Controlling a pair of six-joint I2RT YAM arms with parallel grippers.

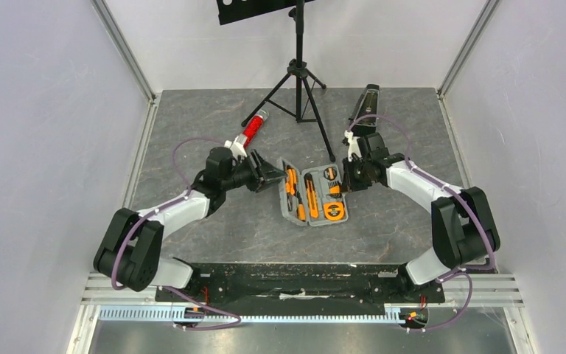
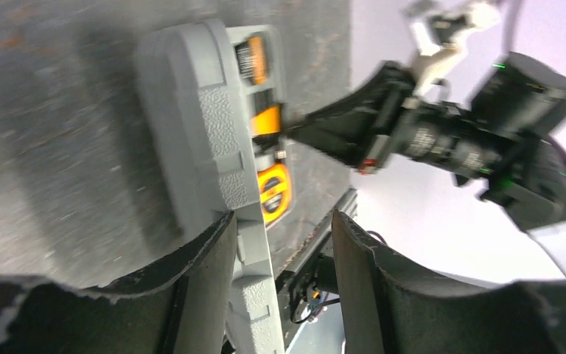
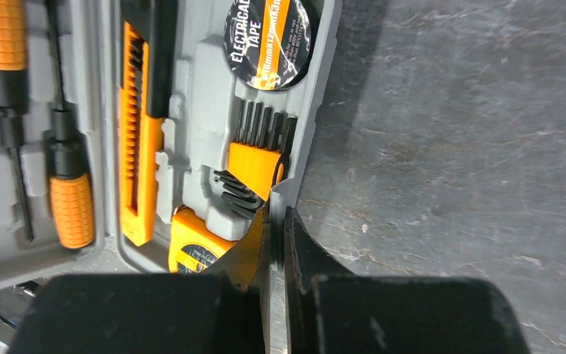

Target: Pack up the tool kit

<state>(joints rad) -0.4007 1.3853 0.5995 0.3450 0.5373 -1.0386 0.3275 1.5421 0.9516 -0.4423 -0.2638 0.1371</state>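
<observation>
We see the case (image 3: 191, 81) lying open in the middle of the worktop (image 1: 214, 221). One black roll (image 3: 269, 37) reads "ELECTRICAL TAPE"; the other print is too small. Count: two screwdrivers (image 3: 71, 210), one knife (image 3: 136, 147), one hex-key set (image 3: 254, 166), one tape measure (image 3: 191, 251). The right gripper (image 3: 276, 217) is pinched onto the case's right wall. The left gripper (image 2: 281, 221) is about half open, with the case's left edge between its fingers; contact is unclear.

Bright, even light; my left wrist view is smeared.
Soft shadow hugs the flat grey plastic clamshell case (image 3: 191, 81).
</observation>
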